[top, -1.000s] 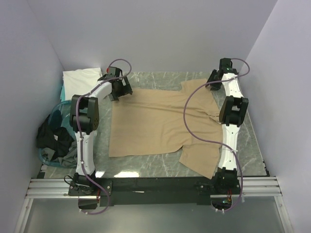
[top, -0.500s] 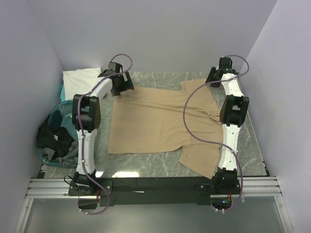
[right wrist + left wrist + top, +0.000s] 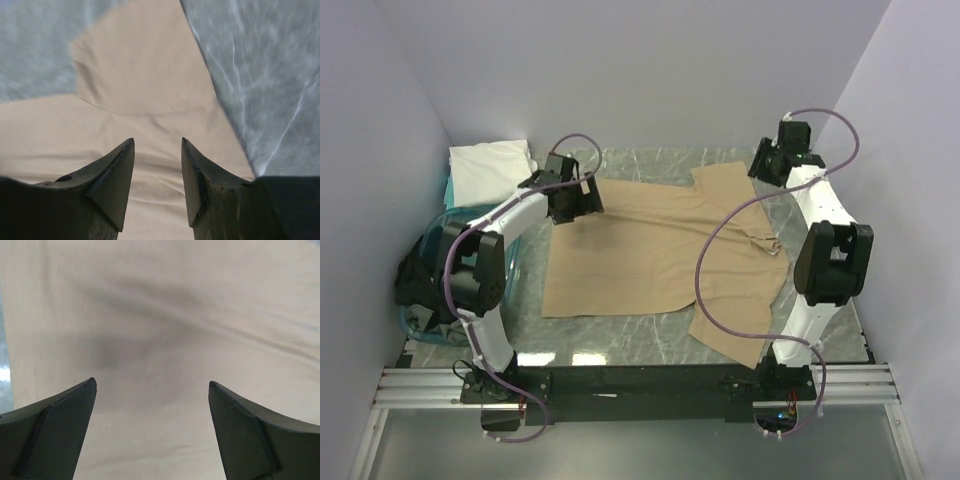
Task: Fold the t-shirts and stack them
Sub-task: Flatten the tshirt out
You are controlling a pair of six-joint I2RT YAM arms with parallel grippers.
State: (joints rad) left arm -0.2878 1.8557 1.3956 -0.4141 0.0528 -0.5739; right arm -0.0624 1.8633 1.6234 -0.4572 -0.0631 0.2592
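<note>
Jaws empty: left gripper (image 3: 152, 385) spread wide, right gripper (image 3: 157, 141) half apart. Tan t-shirt (image 3: 650, 250) flat on table (image 3: 620, 340), white t-shirt (image 3: 488, 168) far-left corner. Pinch far edge low, lift 2 corners together.

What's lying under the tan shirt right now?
The tan shirt lies spread on the marble table, which shows around its edges. Whatever is beneath the cloth is covered and cannot be seen.

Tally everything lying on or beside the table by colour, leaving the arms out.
tan t-shirt: 1
white t-shirt: 1
teal tub: 1
dark clothes heap: 1 (separate pieces cannot be told apart)
Total: 4
</note>
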